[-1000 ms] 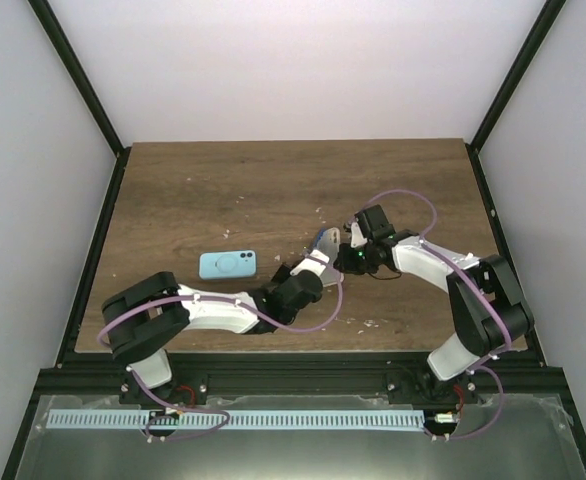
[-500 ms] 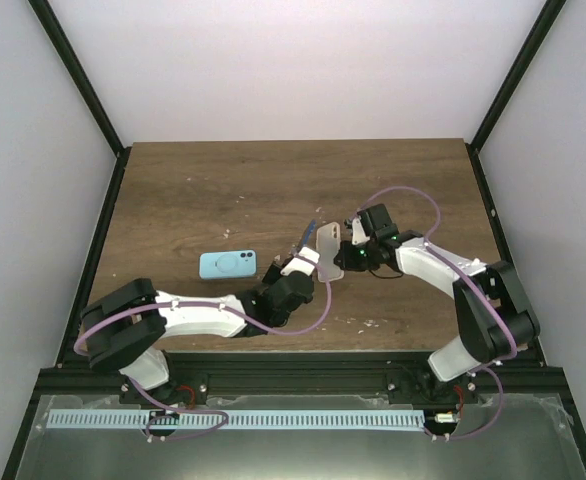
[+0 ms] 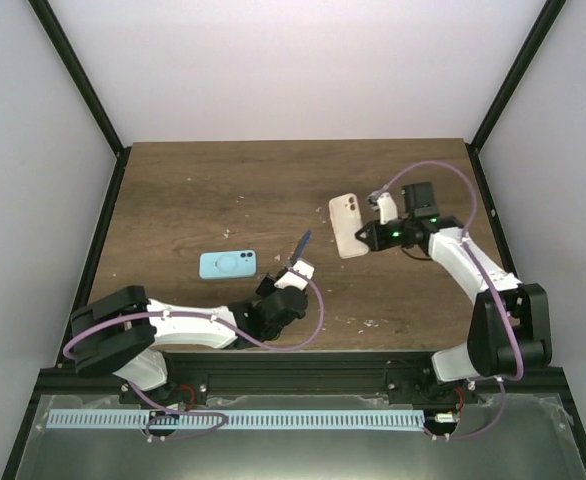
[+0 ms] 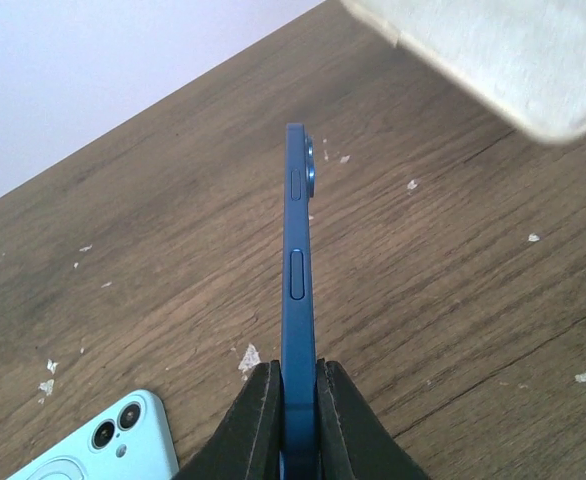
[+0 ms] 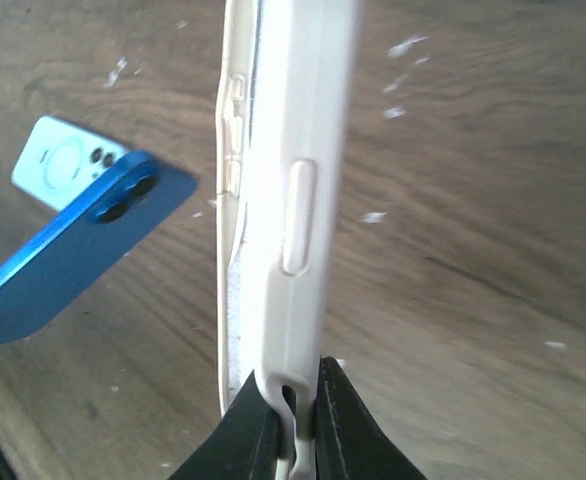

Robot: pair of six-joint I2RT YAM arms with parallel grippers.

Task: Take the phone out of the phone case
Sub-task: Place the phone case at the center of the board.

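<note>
The left gripper (image 4: 298, 385) is pinching the bare blue phone (image 4: 295, 280) by its lower end, fingers nearly closed on its two faces, holding it edge-up above the wooden table (image 3: 223, 190). The right gripper (image 5: 293, 385) is clamping one end of the cream phone case (image 5: 288, 190), its jaws narrowed onto the thin wall, and seen from overhead the case is hanging at about 2 o'clock from the phone, apart from it. A light-blue cased phone (image 3: 227, 264) is lying flat at roughly 9 o'clock from the left gripper.
</note>
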